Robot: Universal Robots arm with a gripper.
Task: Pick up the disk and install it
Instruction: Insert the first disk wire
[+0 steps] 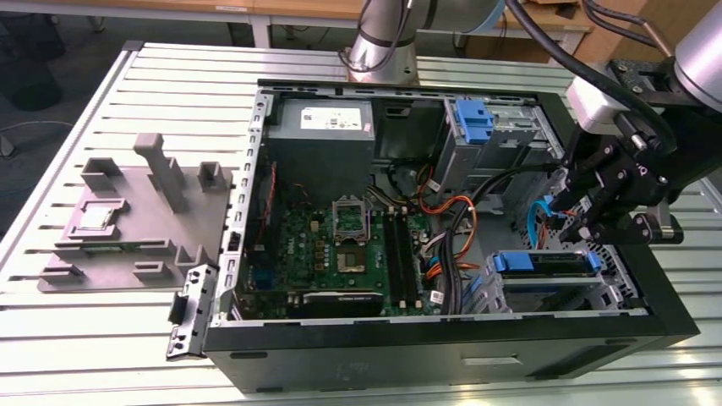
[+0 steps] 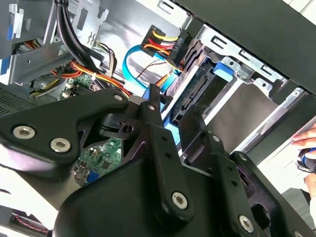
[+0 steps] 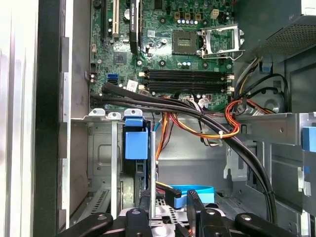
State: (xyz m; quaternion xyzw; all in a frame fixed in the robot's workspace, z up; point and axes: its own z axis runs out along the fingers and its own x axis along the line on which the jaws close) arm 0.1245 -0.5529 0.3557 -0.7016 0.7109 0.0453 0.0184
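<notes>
**rackrat:** so where's the disk [image 1: 542,262] compared to the end effector [image 1: 581,230]?

**ur_tinker:** it's slotted in the drive cage [image 1: 493,292], right below the fingertips. In the second wrist view the disk [image 2: 197,96] is just past the end effector [image 2: 172,107]. The fingers are spread apart and aren't pinching anything that I can see.

**rackrat:** anything in the way?

**ur_tinker:** a blue flat cable [image 3: 197,189] loops right beside the fingers. Farther out, a black cable bundle [image 3: 197,111] and orange wires [image 3: 232,123] run in front of the motherboard [image 3: 187,49]. The power supply [image 1: 321,148] has a white sticker [image 1: 333,118], print too small to read.
</notes>
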